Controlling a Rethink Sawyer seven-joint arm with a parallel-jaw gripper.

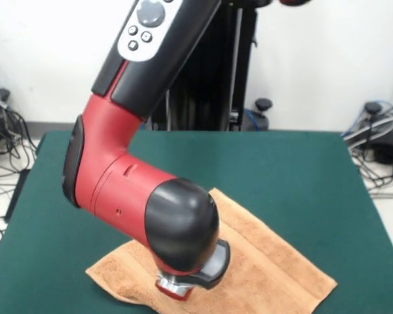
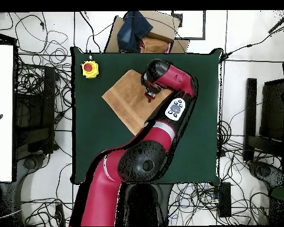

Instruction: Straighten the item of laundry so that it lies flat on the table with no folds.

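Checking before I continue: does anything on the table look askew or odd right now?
The towel lies skewed to the table edges, and its near-left part looks doubled or lifted under the arm. The tool is down on it.

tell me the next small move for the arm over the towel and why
Probably lift the gripper slightly to check the cloth. It sits low on the towel, its fingers hidden by the wrist. The towel lies skewed on the table, and any folds under the arm are hidden.

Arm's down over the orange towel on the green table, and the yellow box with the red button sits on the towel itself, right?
Not quite. In the overhead view the yellow box with the red button stands on the table, apart from the towel. The arm is over the towel, as you say.
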